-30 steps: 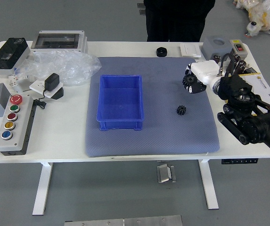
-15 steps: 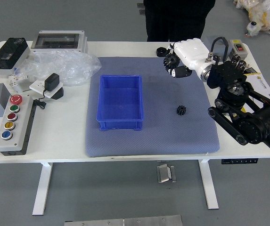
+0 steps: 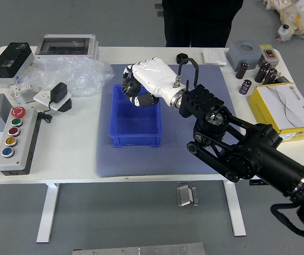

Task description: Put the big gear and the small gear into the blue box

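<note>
"Above the far rim of the blue box (image 3: 136, 141): right hand (image 3: 157, 78), fingers closed on the big gear (image 3: 131, 87)."

"Small gear?"

"Not visible. Risk noted: early release could catch the rim, tipping the load outside."

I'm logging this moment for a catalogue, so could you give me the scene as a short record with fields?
Right hand: grasping the big gear
Big gear: held at the blue box's far edge, as seen from above
Blue box: open, on a mat
Small gear: not visible
Left arm: out of view
Person: beyond the table, hands unseen
</note>
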`<action>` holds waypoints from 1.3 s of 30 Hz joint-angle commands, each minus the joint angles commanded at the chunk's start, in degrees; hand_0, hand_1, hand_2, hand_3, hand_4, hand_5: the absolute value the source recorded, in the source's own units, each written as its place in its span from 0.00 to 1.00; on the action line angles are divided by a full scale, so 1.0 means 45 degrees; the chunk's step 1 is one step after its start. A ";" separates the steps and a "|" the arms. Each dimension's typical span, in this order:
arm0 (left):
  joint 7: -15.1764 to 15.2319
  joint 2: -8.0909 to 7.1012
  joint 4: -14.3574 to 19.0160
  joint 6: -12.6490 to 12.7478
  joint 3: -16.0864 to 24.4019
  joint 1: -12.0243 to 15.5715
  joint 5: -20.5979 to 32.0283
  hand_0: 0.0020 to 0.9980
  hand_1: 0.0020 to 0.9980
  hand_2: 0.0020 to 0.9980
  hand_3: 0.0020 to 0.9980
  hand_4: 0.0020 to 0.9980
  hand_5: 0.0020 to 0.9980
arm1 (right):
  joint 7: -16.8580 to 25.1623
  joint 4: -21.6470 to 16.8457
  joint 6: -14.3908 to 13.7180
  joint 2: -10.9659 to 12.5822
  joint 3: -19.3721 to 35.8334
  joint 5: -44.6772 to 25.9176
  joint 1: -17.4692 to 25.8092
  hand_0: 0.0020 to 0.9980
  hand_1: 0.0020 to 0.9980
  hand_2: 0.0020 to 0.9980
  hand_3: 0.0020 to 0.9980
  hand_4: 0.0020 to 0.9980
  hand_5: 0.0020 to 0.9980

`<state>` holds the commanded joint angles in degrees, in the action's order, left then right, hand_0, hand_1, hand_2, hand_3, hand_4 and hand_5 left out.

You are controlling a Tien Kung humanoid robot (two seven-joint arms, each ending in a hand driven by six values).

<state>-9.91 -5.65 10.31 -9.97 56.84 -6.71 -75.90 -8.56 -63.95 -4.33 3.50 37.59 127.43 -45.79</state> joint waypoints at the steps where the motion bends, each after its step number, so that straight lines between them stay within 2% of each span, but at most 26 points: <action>1: 0.0002 0.0000 0.0000 0.0001 0.0005 -0.0002 -0.0003 0.85 0.82 0.79 0.82 0.67 0.31 | -0.0003 0.0037 0.0048 -0.0029 -0.0031 -0.0036 0.0018 0.55 0.44 0.50 0.64 0.59 0.26; 6: -0.0018 -0.0018 0.0000 0.0018 -0.0018 0.0031 0.0031 0.85 0.82 0.79 0.82 0.67 0.31 | -0.0101 0.0199 0.0702 -0.0094 0.0151 -0.0105 0.0043 0.55 0.44 0.50 0.64 0.59 0.26; 7: -0.0020 -0.0014 0.0000 0.0019 -0.0021 0.0032 0.0039 0.85 0.82 0.79 0.82 0.67 0.31 | -0.0119 0.0230 0.0835 -0.0098 0.0204 -0.0103 0.0040 0.60 0.54 0.67 0.89 0.89 0.50; 12: -0.0019 0.0027 0.0000 0.0002 0.0013 -0.0006 0.0021 0.85 0.82 0.79 0.82 0.67 0.31 | -0.0165 0.0345 0.1205 -0.0096 0.0397 -0.0164 0.0041 0.60 0.54 0.67 0.89 0.89 0.50; 13: -0.0018 0.0030 0.0000 0.0000 0.0021 -0.0009 0.0017 0.85 0.82 0.79 0.82 0.67 0.31 | -0.0159 0.0358 0.1240 -0.0096 0.0421 -0.0174 0.0038 0.62 0.57 0.71 0.93 0.93 0.54; 14: -0.0018 0.0032 0.0000 -0.0001 0.0031 -0.0013 0.0011 0.85 0.82 0.79 0.82 0.67 0.31 | -0.0145 0.0375 0.1286 -0.0098 0.0460 -0.0194 0.0036 0.62 0.57 0.71 0.93 0.93 0.54; 18: -0.0026 0.0028 0.0000 0.0002 0.0042 -0.0003 0.0008 0.85 0.82 0.79 0.82 0.67 0.31 | -0.0108 0.0407 0.1377 -0.0114 0.0578 -0.0280 0.0031 0.62 0.57 0.71 0.93 0.93 0.54; 19: -0.0028 0.0029 0.0000 0.0002 0.0043 0.0000 0.0009 0.85 0.82 0.79 0.82 0.67 0.31 | -0.0109 0.0402 0.1383 -0.0113 0.0597 -0.0296 0.0033 0.63 0.59 0.75 0.97 0.96 0.58; 22: -0.0027 0.0041 0.0000 0.0005 0.0062 -0.0004 0.0018 0.85 0.82 0.79 0.82 0.67 0.31 | -0.0104 0.0266 0.1361 0.0003 0.0717 -0.0387 0.0064 0.63 0.59 0.75 0.97 0.96 0.58; 24: -0.0019 0.0045 0.0000 0.0008 0.0066 -0.0015 0.0041 0.85 0.82 0.79 0.82 0.67 0.31 | -0.0080 0.0092 0.1318 0.0238 0.0803 -0.0521 0.0090 0.63 0.59 0.75 0.97 0.96 0.58; 25: -0.0016 0.0040 0.0000 0.0014 0.0077 -0.0020 0.0052 0.85 0.82 0.79 0.82 0.67 0.31 | -0.0063 -0.0029 0.1303 0.0467 0.0848 -0.0645 0.0108 0.62 0.57 0.71 0.91 0.96 0.59; 30: 0.0003 -0.0015 0.0000 0.0045 0.0097 -0.0032 0.0126 0.85 0.82 0.79 0.82 0.67 0.31 | 0.0166 -0.0274 0.1186 0.1701 0.0912 -0.1496 0.0300 0.62 0.57 0.71 0.91 0.96 0.59; 31: 0.0007 -0.0020 0.0000 0.0048 0.0101 -0.0038 0.0138 0.85 0.82 0.79 0.82 0.67 0.31 | 0.0217 -0.0261 0.1164 0.1936 0.0904 -0.1648 0.0362 0.60 0.55 0.68 0.82 0.94 0.57; 36: 0.0025 0.0005 0.0000 0.0050 0.0128 -0.0082 0.0168 0.85 0.82 0.79 0.82 0.67 0.31 | 0.0427 -0.0075 0.1098 0.2864 0.0821 -0.2079 0.0791 0.60 0.55 0.68 0.82 0.94 0.57; 37: 0.0028 0.0008 0.0000 0.0052 0.0124 -0.0082 0.0180 0.85 0.82 0.79 0.82 0.67 0.31 | 0.0466 -0.0001 0.1086 0.3010 0.0793 -0.2150 0.0887 0.58 0.53 0.65 0.71 0.89 0.51; 39: 0.0020 0.0006 0.0000 0.0060 0.0121 -0.0069 0.0193 0.85 0.82 0.79 0.82 0.67 0.31 | 0.0530 0.0161 0.1069 0.3224 0.0715 -0.2239 0.1046 0.58 0.53 0.65 0.71 0.89 0.51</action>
<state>-9.83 -5.62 10.31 -9.70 57.38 -7.02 -75.03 -6.18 -63.23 0.48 18.00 40.81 117.36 -41.09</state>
